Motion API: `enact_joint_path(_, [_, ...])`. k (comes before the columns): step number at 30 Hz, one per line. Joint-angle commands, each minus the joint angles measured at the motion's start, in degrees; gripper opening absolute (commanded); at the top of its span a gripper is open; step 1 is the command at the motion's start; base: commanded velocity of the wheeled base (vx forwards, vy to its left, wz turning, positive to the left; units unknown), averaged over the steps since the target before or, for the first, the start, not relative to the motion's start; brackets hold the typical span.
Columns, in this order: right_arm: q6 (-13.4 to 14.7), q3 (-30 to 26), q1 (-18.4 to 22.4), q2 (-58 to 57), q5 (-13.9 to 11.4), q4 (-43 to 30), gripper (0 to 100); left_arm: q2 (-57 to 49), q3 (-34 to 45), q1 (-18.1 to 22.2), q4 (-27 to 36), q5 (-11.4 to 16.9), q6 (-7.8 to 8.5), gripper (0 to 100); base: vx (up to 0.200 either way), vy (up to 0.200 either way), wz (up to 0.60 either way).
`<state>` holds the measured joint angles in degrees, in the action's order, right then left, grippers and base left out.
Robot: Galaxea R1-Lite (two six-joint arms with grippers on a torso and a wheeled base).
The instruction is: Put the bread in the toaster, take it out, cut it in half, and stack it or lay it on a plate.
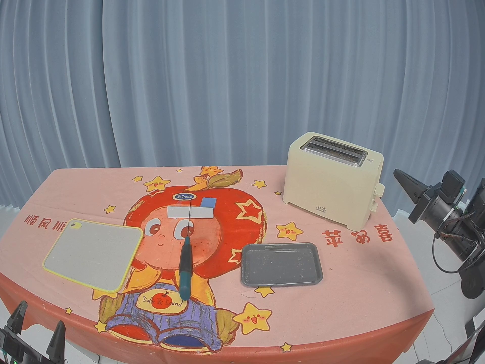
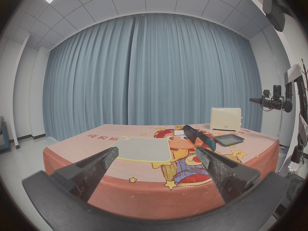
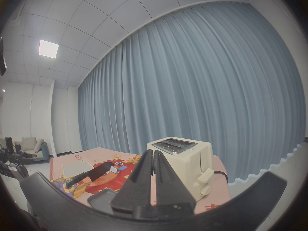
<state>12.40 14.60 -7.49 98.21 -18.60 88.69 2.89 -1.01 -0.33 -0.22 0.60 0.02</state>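
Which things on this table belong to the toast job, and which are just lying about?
For the job: toaster, knife, cutting board, grey tray.
Lying about: white slip, blue slip.

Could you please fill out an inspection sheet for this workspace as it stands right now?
Surface: table covered by a pink cartoon cloth.
Job's things: toaster at the far right; grey tray in front of it; knife in the middle; cutting board on the left. Bread: nothing seen; what the toaster slots hold cannot be told.
Clutter: white and blue block at the knife's blade end.
Grippers: left gripper open, below the near left edge; right gripper shut, off the table beside the toaster.
Cables: black cable looped behind the right gripper; toaster cord.
Surroundings: blue-grey curtain behind the table.
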Motion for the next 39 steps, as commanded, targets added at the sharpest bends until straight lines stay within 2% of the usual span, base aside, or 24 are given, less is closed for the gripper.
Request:
enact_joint_path(1, [-1.1, -0.3, 1.8, 4.4, 0.0, 0.2, 0, 0.0, 1.0, 0.0, 0.0, 0.0, -0.02, 100, 0.000, 0.000, 0.00])
enact_joint_path(9, [-3.8, -1.6, 2.8, 10.5, 0.3, 0.4, 0, 0.0, 1.0, 0.0, 0.0, 0.0, -0.02, 100, 0.000, 0.000, 0.00])
enact_joint_path(15, [-4.8, -2.0, 2.9, 12.8, 0.6, 0.4, 0, 0.0, 1.0, 0.1, 0.0, 0.0, -0.02, 100, 0.000, 0.000, 0.00])
enact_joint_path(18, [-6.6, -2.5, 4.0, 13.2, 0.6, 0.4, 0, 0.0, 1.0, 0.0, 0.0, 0.0, -0.02, 100, 0.000, 0.000, 0.00])
enact_joint_path(26, [-6.9, 1.7, 2.7, 14.6, 0.2, -2.8, 0, 0.0, 1.0, 0.0, 0.0, 0.0, -0.02, 100, 0.000, 0.000, 0.00])
enact_joint_path(29, [-6.9, 2.7, 3.4, 15.8, -0.3, -5.4, 0, 0.0, 1.0, 0.0, 0.0, 0.0, 0.06, 100, 0.000, 0.000, 0.00])
enact_joint_path(32, [-7.5, 3.0, 4.1, 17.4, -0.2, -4.6, 0, 0.0, 1.0, 0.0, 0.0, 0.0, -0.02, 100, 0.000, 0.000, 0.00])
enact_joint_path(38, [-7.3, 4.6, 4.3, 18.2, 2.1, -5.5, 0, 0.0, 1.0, 0.0, 0.0, -0.1, -0.02, 100, 0.000, 0.000, 0.00])
enact_joint_path(39, [-7.7, 5.4, 4.8, 19.1, 4.4, -5.4, 0, 0.0, 1.0, 0.0, 0.0, 0.0, 0.06, 100, 0.000, 0.000, 0.00])
